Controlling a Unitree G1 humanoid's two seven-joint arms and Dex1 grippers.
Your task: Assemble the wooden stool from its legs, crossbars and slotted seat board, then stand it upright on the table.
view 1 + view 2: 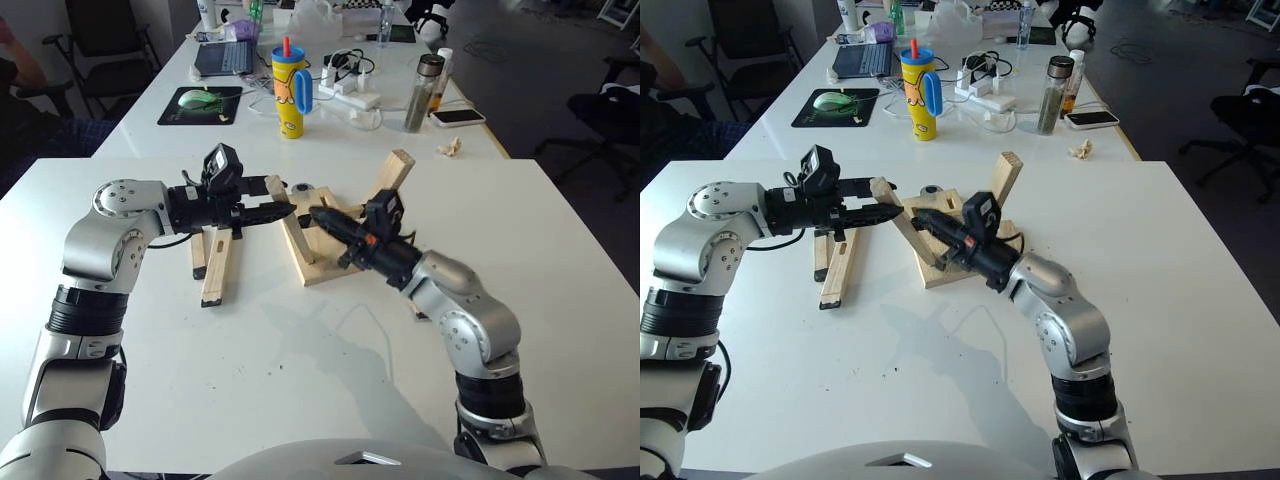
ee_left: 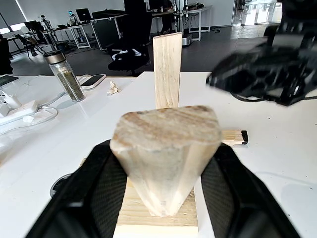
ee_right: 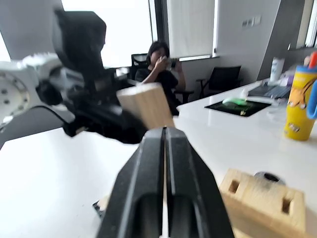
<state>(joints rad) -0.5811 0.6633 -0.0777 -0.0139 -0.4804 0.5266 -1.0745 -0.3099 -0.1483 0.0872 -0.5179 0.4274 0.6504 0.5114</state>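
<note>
Left tool (image 1: 278, 211) is clamped on the upper end of a slanted leg (image 2: 166, 153), near the middle of the bench (image 1: 300, 390). Under that wrist, two loose wooden pieces (image 1: 213, 262) lie flat side by side, their long axes running from the near edge toward the far edge. The gripped leg leans down toward the near edge onto the seat board (image 1: 322, 268), which lies tilted at mid-bench. I cannot tell whether its foot sits in a slot.

Just right of that leg is my right tool (image 1: 322, 217), pressed together on nothing, its tip pointing left at the leg. The coming move turns on this: the leg lies straight off the right tool's tip, so I judge the right arm best placed to steady or press it while the other grips.

A second leg (image 1: 397, 168) rises from the board's far right corner. On the next bench beyond the far edge, a yellow cup (image 1: 289, 95) has a red straw in it, its contents hidden. Further right, a glass bottle (image 1: 423, 93) is filled with something dark.
</note>
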